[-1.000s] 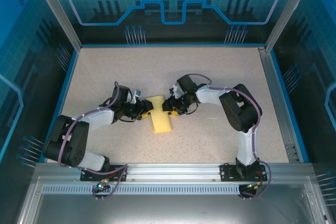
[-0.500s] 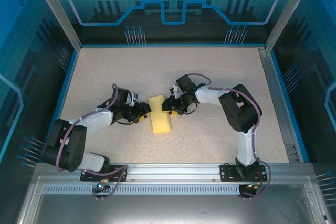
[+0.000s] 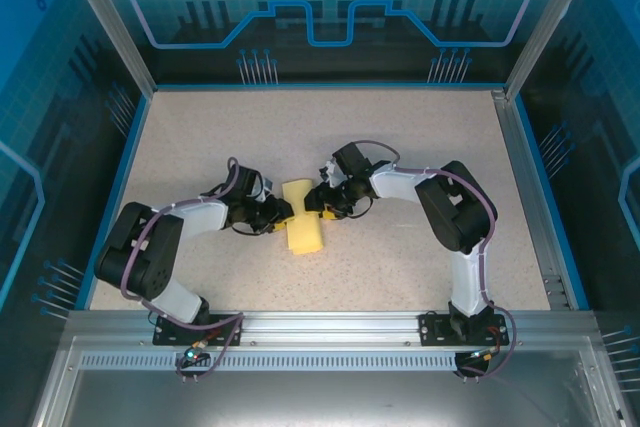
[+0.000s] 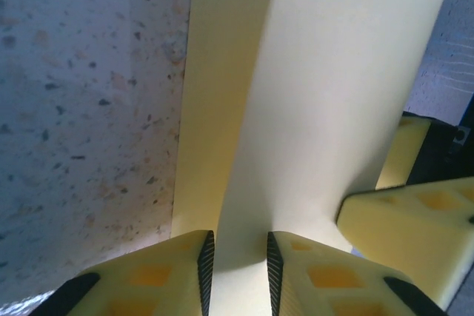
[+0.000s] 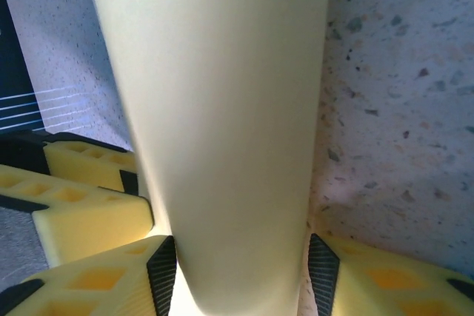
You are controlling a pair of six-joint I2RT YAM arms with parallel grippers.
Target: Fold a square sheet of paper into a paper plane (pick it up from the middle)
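The square sheet of paper (image 3: pixel 305 232) is pale yellow and folded into a narrow strip lying on the speckled table (image 3: pixel 400 137). My left gripper (image 3: pixel 283 211) meets its middle from the left. In the left wrist view its jaws (image 4: pixel 241 257) stand close together, with a raised fold of the paper (image 4: pixel 333 72) filling the gap between the pads. My right gripper (image 3: pixel 316 202) meets the strip's middle from the right. In the right wrist view it (image 5: pixel 235 264) is open wide around a rounded, curled-over fold of the paper (image 5: pixel 222 109). The two grippers almost touch across the strip.
Blue-edged walls (image 3: pixel 130 157) and a metal frame (image 3: pixel 530 177) ring the table. A metal rail (image 3: pixel 330 327) runs along the near edge by the arm bases. The opposite gripper's yellow fingers (image 4: pixel 415 220) (image 5: pixel 81 205) crowd each wrist view.
The left arm swung its elbow outward and its gripper pulled back slightly, then returned against the paper's left edge. The right gripper shifted slightly left. The strip has stayed in place.
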